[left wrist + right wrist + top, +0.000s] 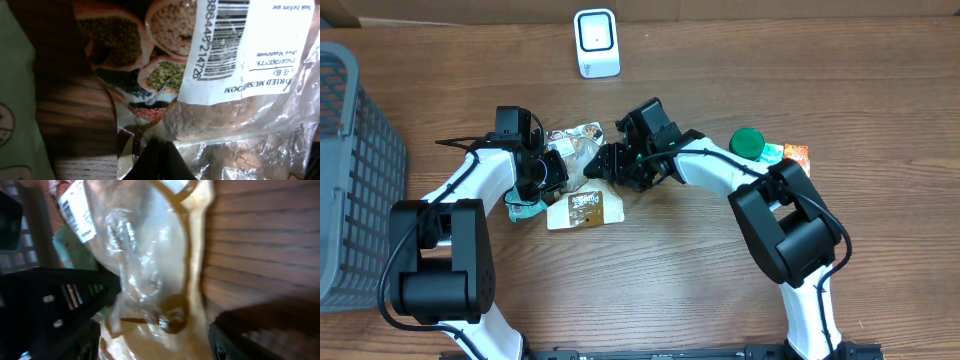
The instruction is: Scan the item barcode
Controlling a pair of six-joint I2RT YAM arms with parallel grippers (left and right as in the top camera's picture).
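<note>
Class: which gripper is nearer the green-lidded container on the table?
Right. The right gripper is left of the green-lidded container; the left gripper lies farther left, beyond the mushroom bag.

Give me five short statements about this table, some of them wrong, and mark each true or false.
1. The white scanner stands at the far edge of the table, apart from the mushroom bag. True.
2. The right gripper is shut tight. False: its jaws stand wide, with the bag between them.
3. The barcode label on the bag reads dried mushroom. True.
4. The grey basket sits on the robot's right. False: it is at the left edge of the table.
5. The green-lidded tub lies inside the basket. False: it sits on the table beside the right arm.
</note>
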